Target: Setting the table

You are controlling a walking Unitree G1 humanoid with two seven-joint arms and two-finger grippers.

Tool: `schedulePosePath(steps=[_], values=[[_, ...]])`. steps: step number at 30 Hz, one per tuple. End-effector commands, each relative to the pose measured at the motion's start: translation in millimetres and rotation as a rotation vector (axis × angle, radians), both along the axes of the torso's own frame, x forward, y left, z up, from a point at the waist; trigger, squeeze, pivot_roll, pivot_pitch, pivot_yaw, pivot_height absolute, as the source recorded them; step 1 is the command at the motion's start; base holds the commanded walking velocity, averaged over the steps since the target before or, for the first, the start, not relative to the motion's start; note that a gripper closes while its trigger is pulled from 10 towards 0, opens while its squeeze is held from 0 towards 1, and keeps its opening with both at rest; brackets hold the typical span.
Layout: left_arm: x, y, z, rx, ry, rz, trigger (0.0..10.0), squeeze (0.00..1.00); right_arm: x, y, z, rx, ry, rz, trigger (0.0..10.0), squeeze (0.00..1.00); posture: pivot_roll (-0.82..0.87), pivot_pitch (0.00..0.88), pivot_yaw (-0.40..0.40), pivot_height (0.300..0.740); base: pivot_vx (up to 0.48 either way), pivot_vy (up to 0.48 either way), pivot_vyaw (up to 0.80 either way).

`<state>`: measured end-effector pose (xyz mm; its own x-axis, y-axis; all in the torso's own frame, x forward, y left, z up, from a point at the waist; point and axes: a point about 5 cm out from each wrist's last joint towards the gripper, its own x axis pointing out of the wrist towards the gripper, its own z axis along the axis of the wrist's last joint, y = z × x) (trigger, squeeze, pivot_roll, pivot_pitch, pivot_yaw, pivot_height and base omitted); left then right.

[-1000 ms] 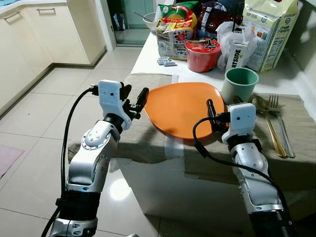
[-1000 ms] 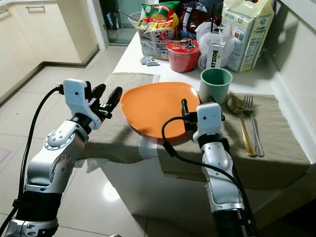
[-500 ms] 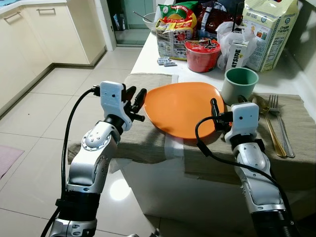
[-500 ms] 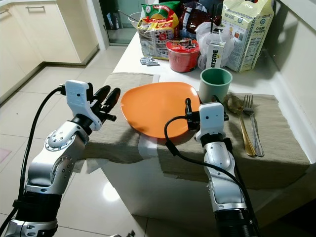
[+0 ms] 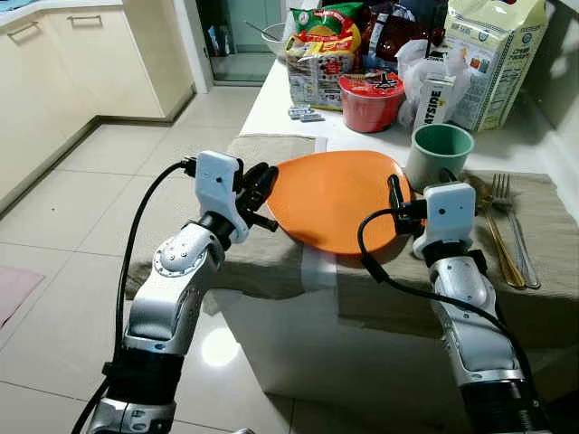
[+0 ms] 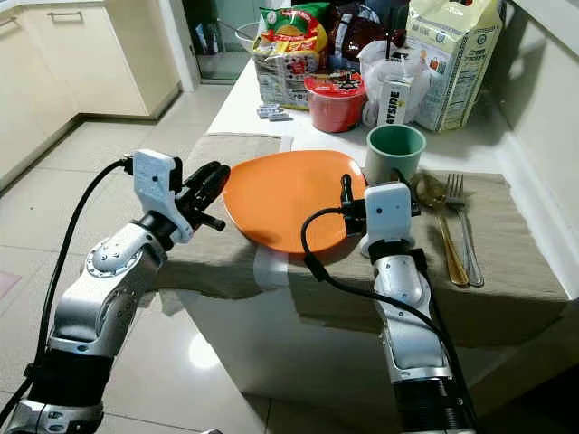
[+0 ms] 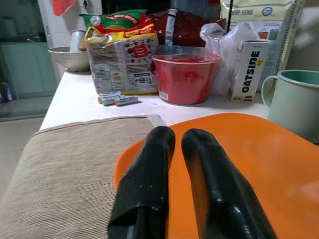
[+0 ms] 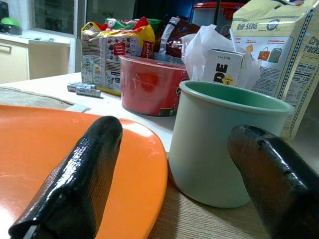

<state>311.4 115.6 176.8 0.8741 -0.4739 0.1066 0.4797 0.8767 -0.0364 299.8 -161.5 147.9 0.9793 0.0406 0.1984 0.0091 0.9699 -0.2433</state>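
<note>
Left gripper (image 5: 263, 183): I see its fingers (image 7: 149, 174) pressed nearly together, a thin gap between them, tips over the plate's near-left rim; whether they touch it I cannot tell.
Right gripper (image 8: 172, 159): I see its fingers (image 8: 79, 174) spread wide, holding nothing; one lies over the plate's right edge, the other just beside the mug.
Plate (image 5: 335, 194): orange, smooth, rounded, resting on the cloth at the surface's front edge, between my two grippers.
Cloth (image 5: 271, 262): beige, ribbed, draped over the front of the surface (image 5: 271, 99).
Mug (image 5: 438, 152): pale green, upright, just beside the plate's far-right rim.
Spoon (image 5: 493, 226) and fork (image 5: 516, 226): side by side on the cloth, right of the mug.
Carton (image 7: 253, 69): small, white, reads "OATSIDE".
Tall bag (image 5: 493, 59): cream, partly reads "HUP SENG".
Red bowl (image 5: 371, 98): lidded, behind the plate; print too small to read.
Snack packet (image 7: 122, 62): yellow and red, lettering unreadable.
</note>
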Motion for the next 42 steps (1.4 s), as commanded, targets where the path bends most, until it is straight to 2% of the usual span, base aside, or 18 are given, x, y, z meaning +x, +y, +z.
schedulePosePath(steps=[1,6,10,11,22,31,42], values=[[1.9,0.6,2,0.017,-0.009,-0.006,0.0,0.00,-0.2,2.0,6,0.006,-0.031,0.001,10.0,0.00,-0.19,0.001,0.100,0.740,0.000,0.000,0.00],[0.5,-2.2,-1,0.034,-0.010,-0.018,0.0,0.00,-0.9,3.0,7,0.001,-0.030,0.005,10.0,0.00,-0.19,0.004,0.100,0.740,0.000,0.000,0.00],[1.1,-6.6,-5,0.084,0.005,-0.059,0.0,0.00,-0.3,3.6,7,-0.001,-0.033,0.005,10.0,0.00,-0.19,0.005,0.104,0.740,0.000,0.000,0.00],[2.3,-6.3,-7,0.101,0.020,-0.059,10.0,0.00,-0.7,3.6,7,-0.001,-0.034,0.004,10.0,0.00,-0.20,0.005,0.106,0.740,0.000,0.000,0.00],[5.8,-6.3,-12,0.126,0.058,-0.084,10.0,0.00,0.7,0.4,10,-0.006,-0.043,0.000,10.0,0.00,-0.20,0.000,0.106,0.740,0.000,0.000,0.00],[2.2,-1.2,-31,0.177,0.166,-0.104,10.0,0.00,1.9,-1.0,12,-0.007,-0.041,0.007,10.0,0.00,-0.20,0.000,0.093,0.740,0.000,0.000,0.00],[-5.0,6.0,-45,0.215,0.258,-0.157,10.0,0.00,6.1,-5.2,16,0.020,-0.029,0.005,10.0,0.00,-0.19,0.000,0.089,0.740,0.000,0.000,0.00]])
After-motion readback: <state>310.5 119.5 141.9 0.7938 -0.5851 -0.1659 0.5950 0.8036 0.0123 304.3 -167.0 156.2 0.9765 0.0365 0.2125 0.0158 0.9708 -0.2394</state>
